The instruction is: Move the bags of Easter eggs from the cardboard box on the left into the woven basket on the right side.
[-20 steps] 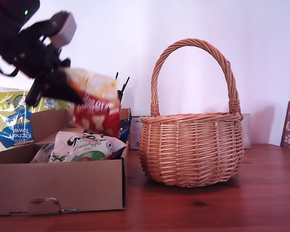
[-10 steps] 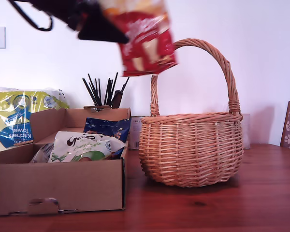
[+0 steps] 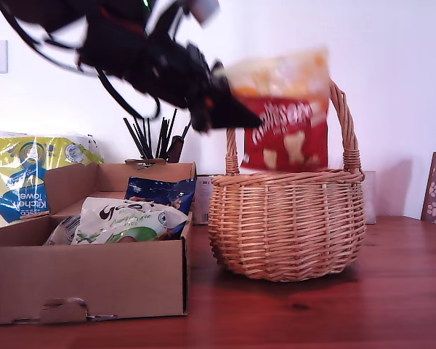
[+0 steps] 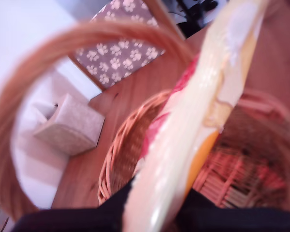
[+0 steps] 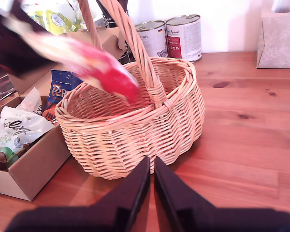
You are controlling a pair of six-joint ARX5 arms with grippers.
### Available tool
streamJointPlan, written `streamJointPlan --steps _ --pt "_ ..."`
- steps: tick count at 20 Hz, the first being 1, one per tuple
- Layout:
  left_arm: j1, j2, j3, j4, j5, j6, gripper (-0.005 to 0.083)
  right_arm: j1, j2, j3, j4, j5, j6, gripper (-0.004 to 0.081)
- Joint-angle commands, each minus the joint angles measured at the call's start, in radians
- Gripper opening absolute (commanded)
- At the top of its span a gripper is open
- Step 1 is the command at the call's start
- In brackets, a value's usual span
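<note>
- Nearest, in the exterior view, the cardboard box (image 3: 87, 280) is seen at that view's left, with a white and green bag (image 3: 127, 220) and a dark blue bag (image 3: 160, 193) left inside it
- Beside it, the woven basket (image 3: 287, 225) is seen on the table (image 3: 334, 313), and no bag can be made out resting in it yet
- Now the yellow-orange and red bag (image 3: 287, 120) is held above the basket's mouth, pinched by my first gripper (image 3: 229, 113); half a second ago it was carried higher, just short of the handle
- Release into the basket is judged to be the step in hand
- My second gripper (image 5: 151, 166) is kept narrow and empty, near the basket's wall
- Furthest back, a kitchen towel pack (image 3: 22, 174) and a pot of black sticks (image 3: 156, 142) are left untouched
</note>
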Motion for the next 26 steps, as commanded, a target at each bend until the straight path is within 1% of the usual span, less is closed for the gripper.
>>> streamJointPlan --steps 1,4,6,7,9,10,11,14,17,19,20,21,22,23,24,25,26 --pt "-0.008 0.041 0.006 0.087 -0.008 -0.006 -0.0020 0.005 0.005 0.003 0.004 -0.002 0.001 -0.0012" --pt "-0.009 0.114 0.030 0.166 -0.022 -0.006 -0.0019 0.005 0.005 0.003 0.005 -0.002 0.001 -0.0012" --pt "-0.012 0.139 0.034 0.195 -0.041 -0.006 -0.0001 0.006 0.005 0.003 0.004 -0.002 0.001 -0.0012" --pt "-0.014 0.144 0.034 0.205 -0.051 -0.006 0.0057 0.005 0.005 0.003 0.005 -0.002 0.004 -0.0012" --pt "-0.016 0.145 0.034 0.218 -0.054 -0.007 0.0305 0.006 0.005 0.003 0.005 -0.002 0.004 -0.0012" --pt "-0.016 0.144 0.035 0.220 -0.054 -0.007 0.0409 0.005 0.005 0.003 0.005 -0.002 0.004 -0.0012" --pt "-0.017 0.144 0.035 0.212 -0.058 -0.007 0.0433 0.005 0.005 0.003 0.005 -0.002 0.004 -0.0012" --pt "-0.020 0.119 0.035 0.186 -0.080 -0.006 0.0430 0.006 0.005 0.003 0.005 -0.002 0.004 -0.0012" --pt "-0.026 0.044 0.035 0.154 -0.107 -0.006 0.0429 0.005 0.005 0.003 0.005 -0.002 0.004 -0.0012" --pt "-0.026 -0.040 0.035 0.041 -0.126 -0.012 0.0416 0.005 0.005 0.003 0.005 -0.002 0.004 -0.0012" --pt "-0.026 -0.085 0.035 -0.027 -0.146 -0.038 0.0389 0.005 0.005 0.003 0.005 -0.002 0.004 -0.0012" --pt "-0.026 -0.126 0.035 -0.092 -0.169 -0.064 0.0353 0.005 0.005 0.003 0.005 -0.002 0.004 -0.0012" --pt "-0.026 -0.169 0.035 -0.167 -0.205 -0.085 0.0294 0.005 0.005 0.003 0.005 -0.002 0.004 -0.0012" --pt "-0.026 -0.211 0.035 -0.242 -0.238 -0.106 0.0195 0.005 0.005 0.003 0.005 -0.002 0.004 -0.0012" --pt "-0.023 -0.248 0.035 -0.322 -0.270 -0.131 0.0066 0.005 0.005 0.003 0.005 -0.002 0.004 -0.0012" --pt "-0.015 -0.283 0.035 -0.415 -0.286 -0.142 -0.0033 0.005 0.005 0.003 0.005 -0.002 0.004 -0.0012" --pt "-0.002 -0.308 0.035 -0.501 -0.285 -0.171 -0.0019 0.005 0.005 0.003 0.005 -0.002 0.004 -0.0012"
